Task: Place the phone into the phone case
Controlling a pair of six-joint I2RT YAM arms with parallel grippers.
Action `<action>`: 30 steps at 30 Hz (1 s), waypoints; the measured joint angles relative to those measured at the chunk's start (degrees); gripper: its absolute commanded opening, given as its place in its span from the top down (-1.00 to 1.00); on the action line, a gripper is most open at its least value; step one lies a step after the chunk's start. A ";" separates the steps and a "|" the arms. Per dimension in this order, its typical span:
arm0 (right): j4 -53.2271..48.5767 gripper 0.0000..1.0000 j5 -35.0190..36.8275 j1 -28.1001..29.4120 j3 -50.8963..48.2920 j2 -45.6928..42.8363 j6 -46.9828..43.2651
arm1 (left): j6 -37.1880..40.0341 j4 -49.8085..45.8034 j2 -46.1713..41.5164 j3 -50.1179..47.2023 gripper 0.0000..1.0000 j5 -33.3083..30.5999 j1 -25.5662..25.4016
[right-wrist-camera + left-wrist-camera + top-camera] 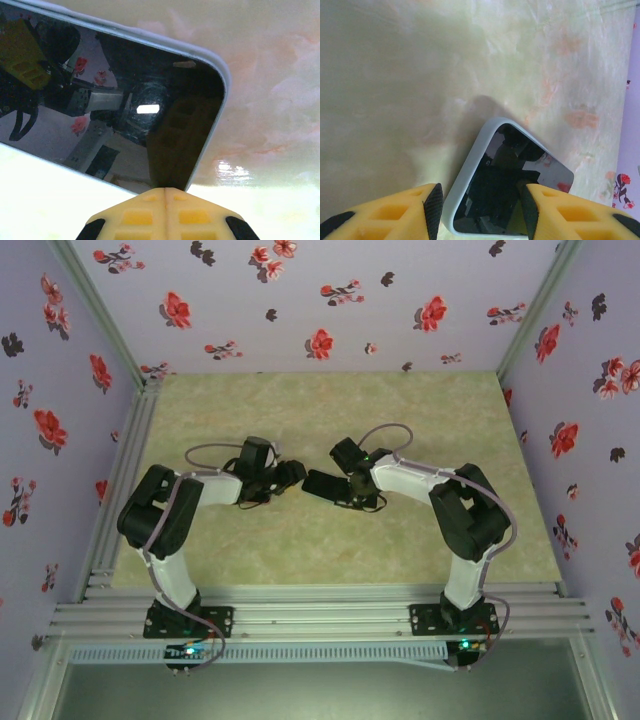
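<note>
The phone [510, 190] has a glossy black screen and sits inside a pale grey phone case [470, 165], whose rim frames the glass. It lies mid-table between the two arms [322, 485]. My left gripper [482, 210] straddles one end of it: one yellow finger's pad lies against the case's side and the other covers the opposite edge. My right gripper [167, 190] is shut, its joined tips resting at the edge of the phone's screen [100, 100], near a rounded corner of the case [222, 85]. From above, the left gripper [295, 478] and right gripper [345, 490] meet at the phone.
The table [350, 400] is a pale green marbled mat. Flowered lilac walls [300, 300] close in the back and both sides, one close on the right [627, 150]. Aluminium rails [320, 615] run along the near edge.
</note>
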 measured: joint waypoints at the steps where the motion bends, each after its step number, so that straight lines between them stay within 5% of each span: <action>1: 0.02 1.00 -0.02 0.00 0.00 0.00 0.04 | -0.02 -0.15 0.00 0.00 0.00 -0.13 0.00; 30: 0.81 1.00 -4.13 -1.53 0.09 0.66 0.59 | 1.22 -3.85 -1.07 0.00 0.01 -1.11 -0.11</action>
